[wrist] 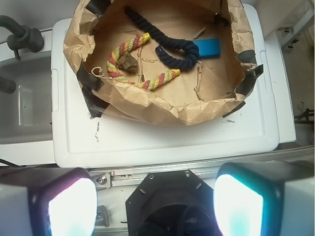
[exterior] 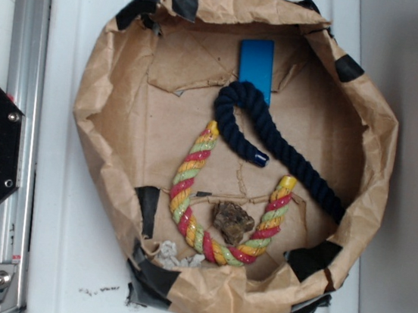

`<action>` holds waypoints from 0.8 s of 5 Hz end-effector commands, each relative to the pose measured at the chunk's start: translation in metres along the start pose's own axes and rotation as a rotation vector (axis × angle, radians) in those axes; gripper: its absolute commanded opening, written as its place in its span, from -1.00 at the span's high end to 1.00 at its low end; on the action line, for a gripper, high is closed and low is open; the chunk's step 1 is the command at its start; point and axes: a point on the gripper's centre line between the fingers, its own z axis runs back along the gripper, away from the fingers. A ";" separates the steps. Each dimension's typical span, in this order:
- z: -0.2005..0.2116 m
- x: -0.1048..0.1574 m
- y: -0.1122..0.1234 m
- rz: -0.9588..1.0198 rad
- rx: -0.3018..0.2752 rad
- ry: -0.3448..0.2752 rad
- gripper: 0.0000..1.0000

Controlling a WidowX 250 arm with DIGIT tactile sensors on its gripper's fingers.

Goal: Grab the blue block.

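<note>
We are viewing the small flat bright blue block (exterior: 256, 61) lying at 12 o'clock inside the crumpled brown paper basket (exterior: 94, 97), touching the dark navy twisted rope (exterior: 273, 134); our claw (wrist: 147, 204) is hanging open, well apart.

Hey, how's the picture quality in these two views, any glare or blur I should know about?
Exterior view: soft overall, evenly lit, blue block readable. Wrist view: gripper fingers blown out with bright glare and out of focus, block sharp.

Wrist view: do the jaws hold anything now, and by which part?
Nothing is held. The gripper is open, its jaws wide apart with nothing between them, far from the blue block, which lies in the paper basket against the navy rope.
</note>
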 end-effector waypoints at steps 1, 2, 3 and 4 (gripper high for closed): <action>0.000 0.000 0.000 0.000 0.000 0.000 -1.00; -0.019 0.048 0.008 -0.088 0.128 -0.028 -1.00; -0.050 0.093 0.008 -0.214 0.141 -0.058 -1.00; -0.100 0.119 0.008 -0.465 0.118 -0.030 -1.00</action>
